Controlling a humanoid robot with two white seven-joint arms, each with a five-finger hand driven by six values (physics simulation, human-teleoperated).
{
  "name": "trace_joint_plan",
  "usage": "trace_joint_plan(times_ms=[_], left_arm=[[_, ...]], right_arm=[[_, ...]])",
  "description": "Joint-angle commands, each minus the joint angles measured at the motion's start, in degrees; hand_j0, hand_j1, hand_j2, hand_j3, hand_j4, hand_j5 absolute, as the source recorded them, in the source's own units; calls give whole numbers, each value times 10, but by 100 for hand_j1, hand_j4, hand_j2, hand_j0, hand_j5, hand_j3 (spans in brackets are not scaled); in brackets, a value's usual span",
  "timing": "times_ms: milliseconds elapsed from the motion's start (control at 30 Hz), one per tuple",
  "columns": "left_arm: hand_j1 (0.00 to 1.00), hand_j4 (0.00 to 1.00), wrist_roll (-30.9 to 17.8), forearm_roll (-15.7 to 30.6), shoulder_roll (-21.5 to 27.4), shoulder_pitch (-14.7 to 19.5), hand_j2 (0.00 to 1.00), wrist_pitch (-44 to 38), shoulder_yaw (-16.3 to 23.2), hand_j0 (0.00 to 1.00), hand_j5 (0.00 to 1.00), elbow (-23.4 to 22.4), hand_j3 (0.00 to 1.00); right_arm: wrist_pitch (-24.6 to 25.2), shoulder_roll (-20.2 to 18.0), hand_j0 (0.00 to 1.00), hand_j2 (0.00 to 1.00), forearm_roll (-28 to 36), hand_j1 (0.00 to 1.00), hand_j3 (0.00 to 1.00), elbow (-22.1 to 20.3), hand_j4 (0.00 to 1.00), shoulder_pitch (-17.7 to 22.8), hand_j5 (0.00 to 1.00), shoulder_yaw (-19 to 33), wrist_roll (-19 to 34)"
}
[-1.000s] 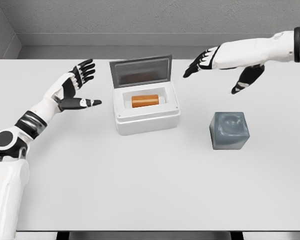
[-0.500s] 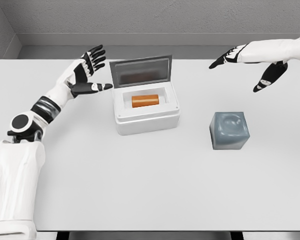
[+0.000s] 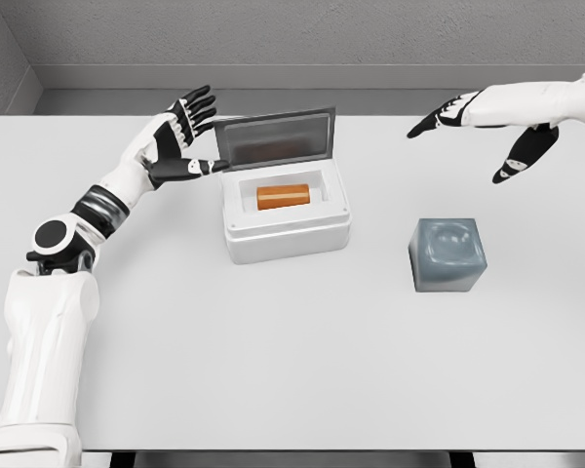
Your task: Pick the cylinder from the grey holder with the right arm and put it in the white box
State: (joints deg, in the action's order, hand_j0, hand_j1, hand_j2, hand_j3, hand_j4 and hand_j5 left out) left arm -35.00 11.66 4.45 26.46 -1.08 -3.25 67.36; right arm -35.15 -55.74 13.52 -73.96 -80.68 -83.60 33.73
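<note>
The simulator render is bright and evenly lit from overhead. The table (image 3: 292, 370) shows almost no glare, and only faint soft shadows hug the white box (image 3: 289, 229) and grey holder (image 3: 448, 255). Edges look slightly soft throughout; the corner at 11 o'clock is dimmer.

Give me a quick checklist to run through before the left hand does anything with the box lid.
1. Cylinder inside the white box: ok, it lies on its side in the recess.
2. Grey holder free of the cylinder: ok, its top shows only an empty dent.
3. Lid state: open, standing up behind the box.
4. Left hand holding nothing: ok, fingers spread, beside the lid's left edge.
5. Left hand touching the lid: cannot tell, the thumb tip is right at the edge.
6. Right hand out of the way: ok, open and raised to the right of the box, beyond the holder.
</note>
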Motion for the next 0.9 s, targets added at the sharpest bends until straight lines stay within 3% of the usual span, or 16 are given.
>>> trace_joint_plan(times_ms=[0,300,700,767,800,867], left_arm=[[100,100,0,6,0,0,100,-1,3,100,100,4,100],[100,100,0,11,1,-4,100,0,4,100,100,10,100],[100,100,0,32,2,-28,100,0,6,100,100,61,100],[100,100,0,32,2,-28,100,0,7,100,100,64,100],[100,100,0,34,3,-28,100,0,36,100,100,64,100],[100,100,0,39,4,-30,100,0,45,100,100,65,100]], right_arm=[[2,1,100,100,5,100,100,0,100,0,100,1,-1],[2,-2,100,100,2,100,100,3,100,12,100,-2,0],[2,-7,100,100,3,100,100,7,100,12,100,0,0],[2,-6,100,100,3,100,100,29,100,13,100,-2,0],[2,-5,100,100,2,100,100,29,100,13,100,-5,0],[2,-6,100,100,2,100,100,29,100,16,100,-2,0]])
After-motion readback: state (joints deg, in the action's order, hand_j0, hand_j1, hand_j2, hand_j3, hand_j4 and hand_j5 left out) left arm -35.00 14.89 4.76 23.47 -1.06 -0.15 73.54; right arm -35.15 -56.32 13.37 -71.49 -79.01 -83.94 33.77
